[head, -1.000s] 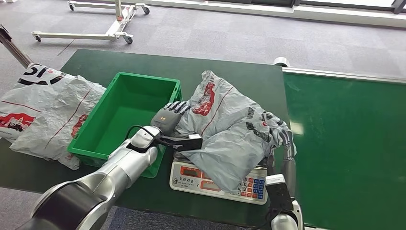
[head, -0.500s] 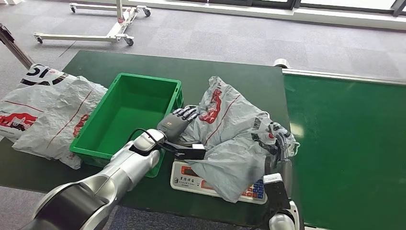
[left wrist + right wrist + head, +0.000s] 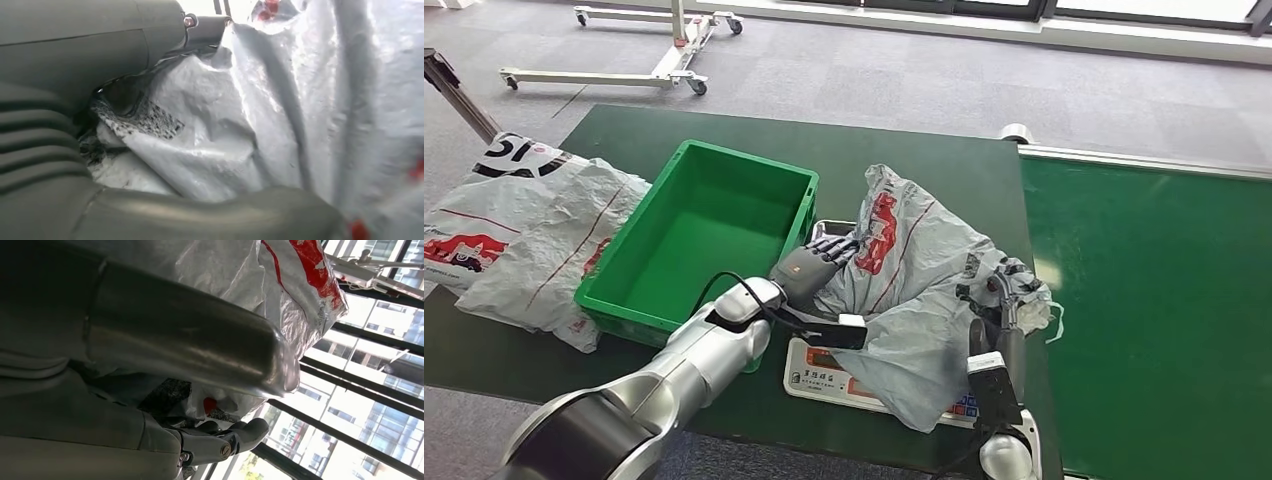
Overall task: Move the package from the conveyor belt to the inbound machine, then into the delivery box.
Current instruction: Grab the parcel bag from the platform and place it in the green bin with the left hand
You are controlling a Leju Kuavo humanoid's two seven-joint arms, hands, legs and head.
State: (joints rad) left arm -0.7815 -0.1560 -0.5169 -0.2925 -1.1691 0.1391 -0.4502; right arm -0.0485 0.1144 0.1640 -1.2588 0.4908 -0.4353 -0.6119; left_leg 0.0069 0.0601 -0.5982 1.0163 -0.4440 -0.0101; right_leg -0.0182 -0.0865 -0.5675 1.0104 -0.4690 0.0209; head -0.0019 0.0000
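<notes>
The grey plastic package (image 3: 914,290) with red print lies bunched up over the white weighing scale (image 3: 819,378) on the dark green table. My left hand (image 3: 812,266) grips its left side, next to the green crate (image 3: 692,238). My right hand (image 3: 1005,303) grips its right side, with the fingers buried in the folds. In the left wrist view the thumb and fingers (image 3: 150,35) close around a crease of the package (image 3: 250,125). In the right wrist view the package (image 3: 280,280) is pinched between the thumb (image 3: 175,335) and the fingers below.
A second grey printed bag (image 3: 519,230) lies on the table left of the crate. The green conveyor belt (image 3: 1154,300) runs along the right. A white wheeled frame (image 3: 664,60) stands on the carpet beyond the table.
Both hands have drawn closer together and the package has sunk lower onto the scale. The whole view has shifted slightly as well.
</notes>
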